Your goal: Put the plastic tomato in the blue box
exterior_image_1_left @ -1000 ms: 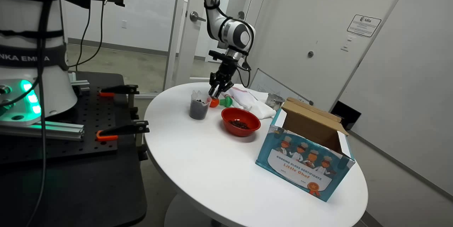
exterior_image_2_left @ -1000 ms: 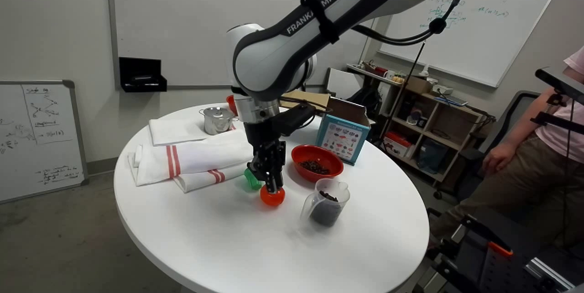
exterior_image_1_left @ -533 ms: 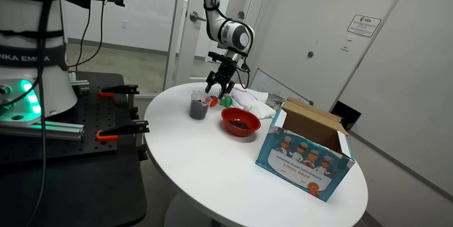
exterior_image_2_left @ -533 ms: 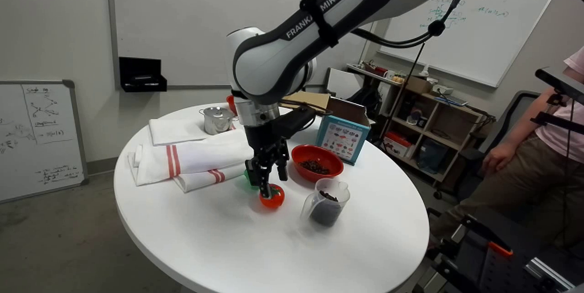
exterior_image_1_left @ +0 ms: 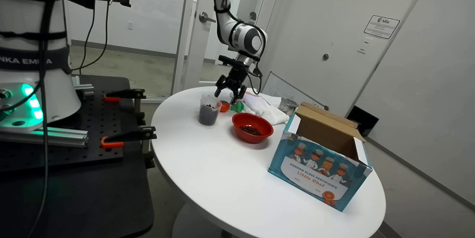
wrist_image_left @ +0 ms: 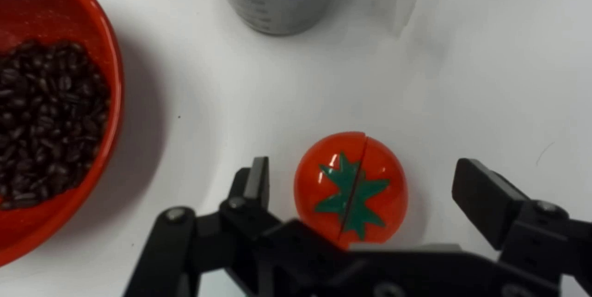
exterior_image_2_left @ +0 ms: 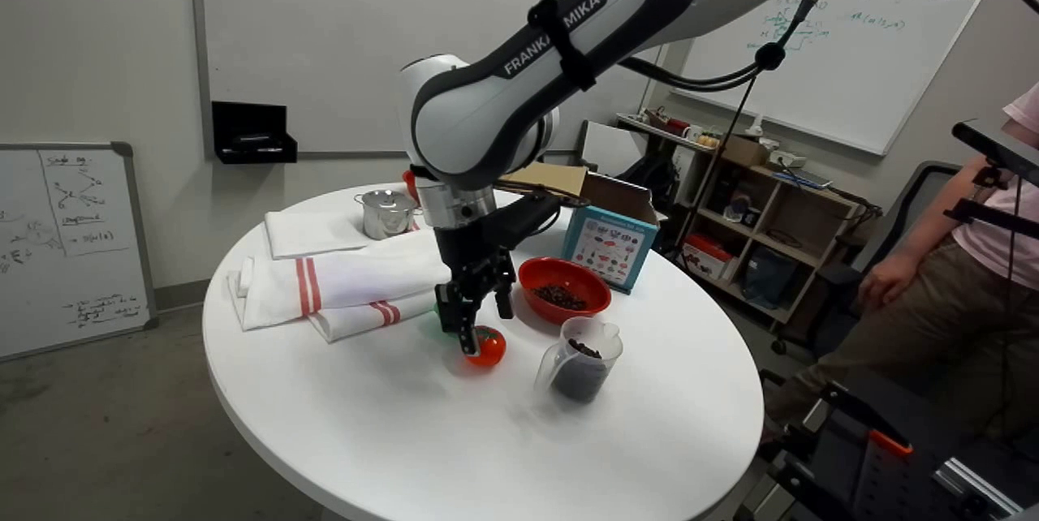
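The plastic tomato (wrist_image_left: 319,181), red with a green star-shaped top and a seam across it, rests on the white table. My gripper (wrist_image_left: 362,166) is open above it in the wrist view, one finger on each side and a gap between each finger and the tomato; part of its lower edge is hidden by the gripper body. In an exterior view a fingertip overlaps the left side of the tomato (exterior_image_2_left: 489,348). The blue box (exterior_image_1_left: 315,173) stands with its flaps up at the far side of the table from the gripper, and its open top shows brown cardboard inside.
A red bowl (exterior_image_1_left: 252,134) of dark beans and a clear measuring cup (exterior_image_2_left: 580,367) with dark contents stand close to the tomato. A green object (exterior_image_1_left: 237,106) lies beside it. Folded white towels (exterior_image_2_left: 357,282) and a metal pot (exterior_image_2_left: 387,214) are farther off.
The gripper's fingers have spread from partly open to wide apart over the tomato. The arm has shifted only slightly, and the tomato stays about where it was.
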Motion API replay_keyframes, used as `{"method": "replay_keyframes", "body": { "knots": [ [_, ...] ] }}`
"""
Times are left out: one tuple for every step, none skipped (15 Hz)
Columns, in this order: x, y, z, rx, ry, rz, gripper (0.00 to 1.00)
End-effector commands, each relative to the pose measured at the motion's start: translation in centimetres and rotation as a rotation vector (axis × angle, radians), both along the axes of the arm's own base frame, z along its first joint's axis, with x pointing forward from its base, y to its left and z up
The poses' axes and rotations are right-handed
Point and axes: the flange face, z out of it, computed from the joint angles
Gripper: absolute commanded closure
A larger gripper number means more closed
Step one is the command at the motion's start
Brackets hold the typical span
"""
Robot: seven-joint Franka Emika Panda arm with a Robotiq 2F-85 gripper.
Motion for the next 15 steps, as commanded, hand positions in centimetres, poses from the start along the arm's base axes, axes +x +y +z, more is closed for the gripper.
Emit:
{"method": "replay_keyframes", "body": {
  "knots": [
    [1.2, -0.2, -1.0, -0.030, 0.032, 0.005, 0.00],
    [1.4, -0.2, -1.2, -0.033, 0.038, 0.004, 0.00],
    [1.6, -0.3, -1.4, -0.039, 0.044, 0.003, 0.00],
    [1.7, -0.3, -1.6, -0.043, 0.052, 0.002, 0.00],
    [1.9, -0.3, -1.8, -0.047, 0.058, 0.001, 0.00],
    [2.0, -0.3, -1.9, -0.050, 0.064, 0.001, 0.00],
    [2.2, -0.3, -2.1, -0.051, 0.072, 0.000, 0.00],
    [2.4, -0.3, -2.3, -0.050, 0.081, 0.001, 0.00],
    [2.6, -0.4, -2.4, -0.053, 0.087, -0.003, 0.00],
    [2.7, -0.4, -2.6, -0.053, 0.095, -0.005, 0.00],
    [2.8, -0.4, -2.7, -0.053, 0.102, -0.005, 0.00],
    [2.9, -0.4, -2.9, -0.056, 0.108, -0.006, 0.00],
    [3.0, -0.4, -3.0, -0.058, 0.113, -0.009, 0.00],
    [3.2, -0.4, -3.1, -0.058, 0.117, -0.010, 0.00],
    [3.4, -0.3, -3.1, -0.060, 0.120, -0.010, 0.25]
  ]
}}
